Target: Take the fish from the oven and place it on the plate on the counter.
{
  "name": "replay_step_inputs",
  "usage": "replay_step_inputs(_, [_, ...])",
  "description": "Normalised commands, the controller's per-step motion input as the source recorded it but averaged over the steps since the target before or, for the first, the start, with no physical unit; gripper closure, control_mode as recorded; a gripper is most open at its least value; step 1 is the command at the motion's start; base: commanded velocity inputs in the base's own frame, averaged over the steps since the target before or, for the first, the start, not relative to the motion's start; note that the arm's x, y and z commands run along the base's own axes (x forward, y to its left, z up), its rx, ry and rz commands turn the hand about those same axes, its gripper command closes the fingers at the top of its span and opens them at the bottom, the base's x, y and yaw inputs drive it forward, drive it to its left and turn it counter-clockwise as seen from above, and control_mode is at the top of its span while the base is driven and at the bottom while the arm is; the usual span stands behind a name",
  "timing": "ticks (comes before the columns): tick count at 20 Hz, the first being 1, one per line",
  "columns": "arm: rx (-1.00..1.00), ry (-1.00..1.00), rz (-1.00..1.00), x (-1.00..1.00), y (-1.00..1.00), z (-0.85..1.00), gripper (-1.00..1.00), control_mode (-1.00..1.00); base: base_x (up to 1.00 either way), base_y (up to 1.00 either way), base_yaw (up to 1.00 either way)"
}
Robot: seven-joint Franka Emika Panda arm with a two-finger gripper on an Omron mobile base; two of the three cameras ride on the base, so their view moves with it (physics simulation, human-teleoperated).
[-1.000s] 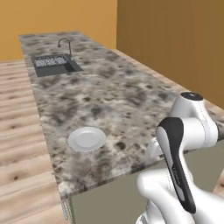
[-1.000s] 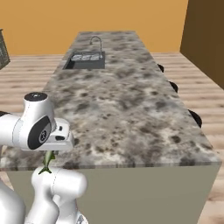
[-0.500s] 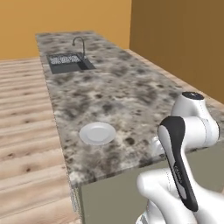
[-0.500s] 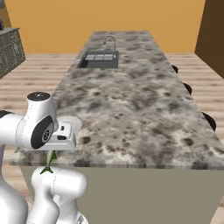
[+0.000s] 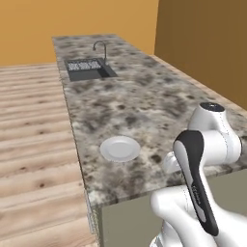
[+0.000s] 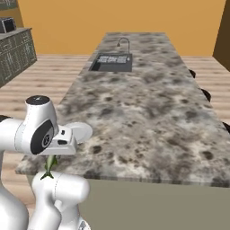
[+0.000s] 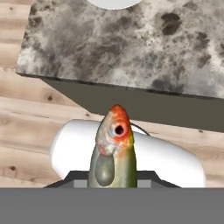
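Though greenish-bodied, fish (image 7: pixel 113 151) orange-headed.

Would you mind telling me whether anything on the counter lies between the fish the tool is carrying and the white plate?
Nothing visible does. The small greenish-yellow fish hangs in the tool just off the near edge of the speckled granite counter, and the round white plate sits near that edge with only bare stone around it.

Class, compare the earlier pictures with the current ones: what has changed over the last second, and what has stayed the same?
The whole scene has shifted in both base views, so the base has driven, not the things. The plate lies as before on the counter, near its edge. The gripper stays shut on the fish, which still hangs below the hand. Nothing was let go.
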Motion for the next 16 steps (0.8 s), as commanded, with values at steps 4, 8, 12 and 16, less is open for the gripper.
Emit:
replay_step_inputs(4, [0.0, 0.0, 0.0, 0.0, 0.0, 0.0, 1.0, 1.0, 0.64, 0.26, 0.22])
replay_step_inputs(8, [0.0, 0.0, 0.0, 0.0, 0.0, 0.0, 1.0, 1.0, 0.03, 0.0, 0.07])
replay_step_inputs(12, [0.0, 0.0, 0.0, 0.0, 0.0, 0.0, 1.0, 1.0, 0.0, 0.0, 0.0])
replay_step_inputs(16, [0.0, 0.0, 0.0, 0.0, 0.0, 0.0, 1.0, 1.0, 0.0, 0.0, 0.0])
